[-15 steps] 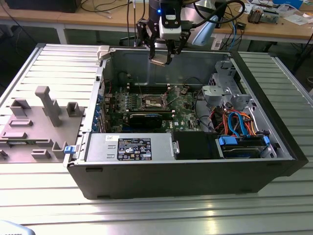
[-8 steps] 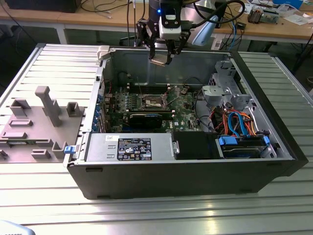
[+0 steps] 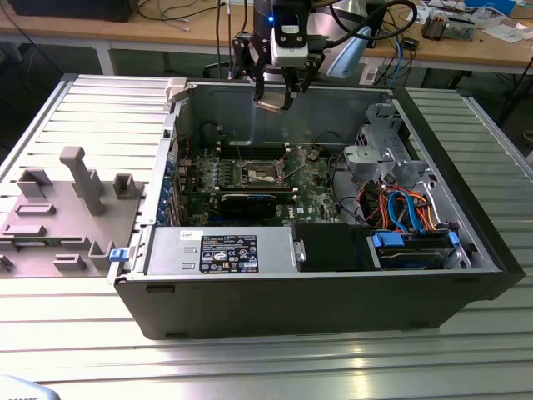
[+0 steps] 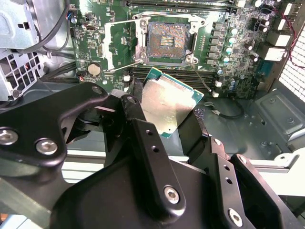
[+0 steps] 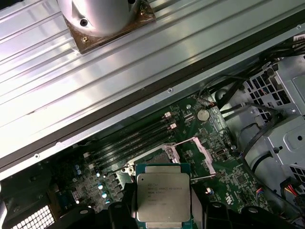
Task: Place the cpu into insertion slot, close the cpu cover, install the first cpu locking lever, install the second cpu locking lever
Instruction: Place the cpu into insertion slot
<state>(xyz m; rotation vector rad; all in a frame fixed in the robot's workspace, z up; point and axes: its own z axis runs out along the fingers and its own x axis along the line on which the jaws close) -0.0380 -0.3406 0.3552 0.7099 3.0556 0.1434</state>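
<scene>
My gripper hangs above the open computer case, near its far wall, shut on the cpu. The cpu is a flat square chip with a silvery top and a green edge, held by its sides between two black fingers. It also shows from above in the first wrist view. Below it on the green motherboard lies the insertion slot, bare, with a dark centre. The cpu cover is swung open beside the slot. Two thin wire levers stand loose at the slot's corners.
The case's far wall stands right behind the gripper. Inside are a labelled power supply, a black card, and a drive cage with orange and blue cables. A grey fixture sits on the table at the exterior view's left.
</scene>
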